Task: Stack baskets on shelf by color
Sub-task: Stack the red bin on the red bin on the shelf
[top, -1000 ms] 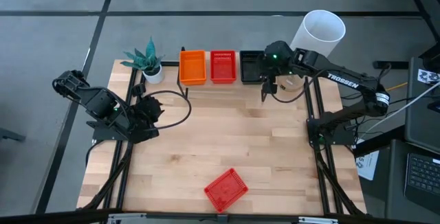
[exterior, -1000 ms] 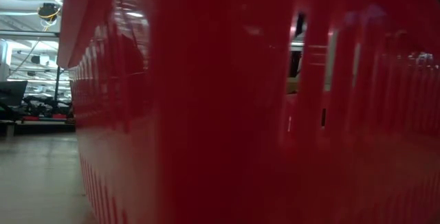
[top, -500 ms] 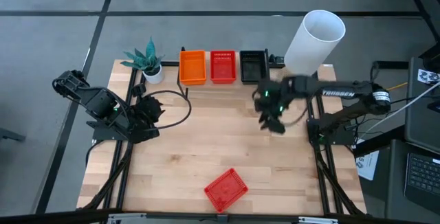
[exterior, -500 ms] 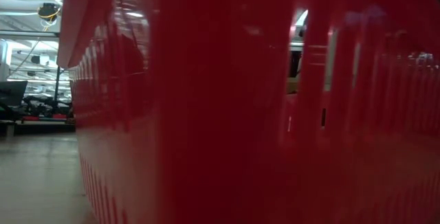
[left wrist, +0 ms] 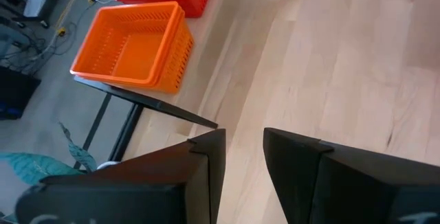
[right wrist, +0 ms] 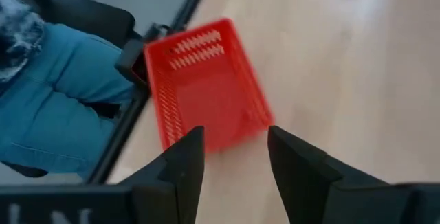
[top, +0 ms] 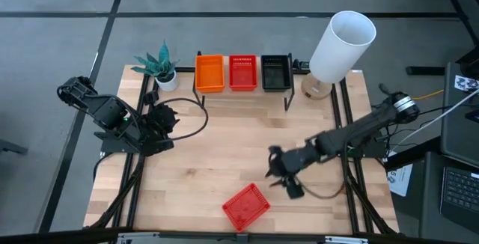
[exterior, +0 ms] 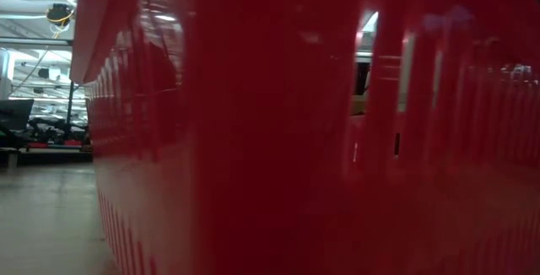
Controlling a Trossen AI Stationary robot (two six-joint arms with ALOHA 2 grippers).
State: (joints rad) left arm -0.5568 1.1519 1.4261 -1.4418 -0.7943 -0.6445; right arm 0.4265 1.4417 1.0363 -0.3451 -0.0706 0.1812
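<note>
Red plastic mesh fills almost the whole low view, where the lone red basket [exterior: 278, 140] sits right against the camera; from above, this same basket [top: 246, 206] lies tilted on the wooden table [top: 217, 162] near its front edge, well apart from the shelf [top: 243, 93] at the back; on the shelf stand an orange stack [top: 209, 72], a red stack [top: 242, 72] and a black stack [top: 275, 72], side by side in that order from left to right, each just beside the next; how many baskets each stack holds cannot be told from above; the right gripper [top: 283, 175] reaches out well above the table, close to the lone basket's far right corner but not touching it; in the right wrist view its two dark fingers [right wrist: 180, 169] stand part open with nothing between them, and the red basket [right wrist: 206, 90] lies just ahead of them, open side up; a person's leg in blue jeans [right wrist: 51, 107] shows beyond the table edge there; the left gripper [top: 163, 119] waits at the table's left side, its fingers [left wrist: 206, 162] a narrow gap apart and empty, looking toward the orange stack [left wrist: 134, 45]; a white cylinder [top: 340, 46] on a round wooden base and a small potted plant [top: 159, 64] flank the shelf at the back.
</note>
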